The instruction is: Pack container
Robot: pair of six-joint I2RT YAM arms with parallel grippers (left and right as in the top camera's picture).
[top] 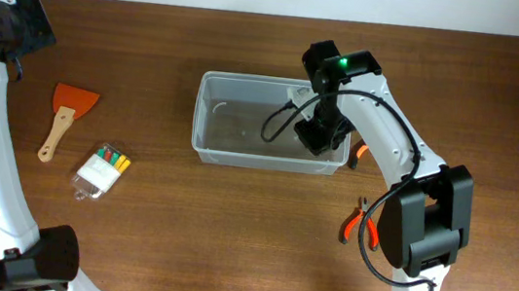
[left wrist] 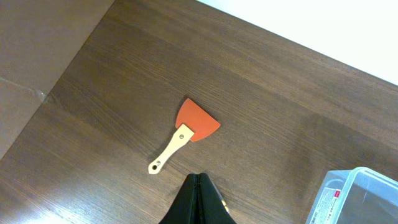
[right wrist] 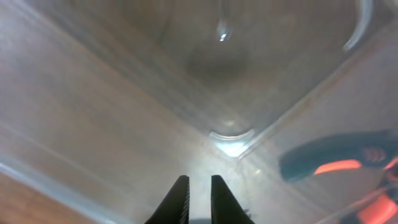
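Container [top: 247,80] lies directly beneath and around the right end effector [right wrist: 199,180], whose fingers are narrowly parted and grip nothing, hanging over a rounded corner of the tub floor. Assessment: thin plastic, likely light, slightly flexible, smooth and prone to slide on the bench [top: 229,240]; the rimmed edge, pinched across the wall, looks the soundest hold. Appearance: clear, rectangular, rounded corners, no contents discernible. Outside its wall, nearer the arm's base, lie orange-handled pliers [top: 358,225]. Left end effector [left wrist: 198,182], pressed together, hangs well apart above a scraper [left wrist: 198,121].
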